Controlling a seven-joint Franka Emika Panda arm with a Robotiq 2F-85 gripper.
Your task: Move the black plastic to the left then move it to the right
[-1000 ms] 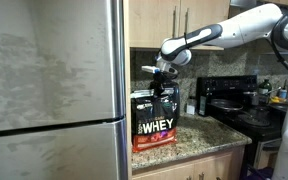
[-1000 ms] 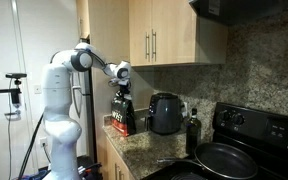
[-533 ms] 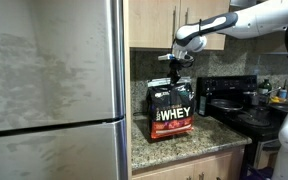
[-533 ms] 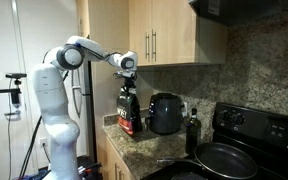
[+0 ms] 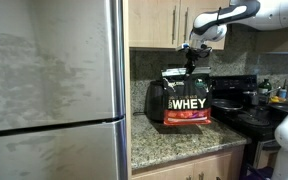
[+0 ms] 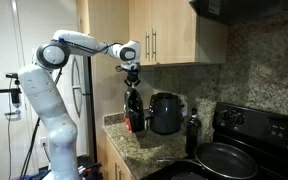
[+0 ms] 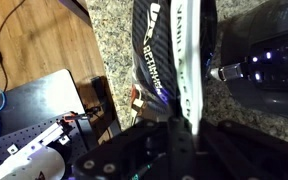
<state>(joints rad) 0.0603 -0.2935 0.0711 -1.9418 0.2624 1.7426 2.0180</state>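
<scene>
Fingers (image 5: 194, 66) clenched on the bag's (image 5: 187, 100) top edge, bag up against the fryer (image 5: 154, 97).
Arm (image 5: 229, 15) reaches in from above, under the cabinets (image 5: 159, 20). Bag is upright, WHEY face visible in an exterior view, overlapping the fryer there; in an exterior view it sits just beside the fryer (image 6: 165, 113). Wrist view: bag's (image 7: 179, 50) top seam pinched, fryer (image 7: 269, 60) alongside. The bag's bottom is clear of the bench (image 5: 174, 142). Stove (image 5: 234, 95) near.

The black plastic (image 5: 187, 100), a WHEY-lettered bag with red bottom band, is upright.
</scene>
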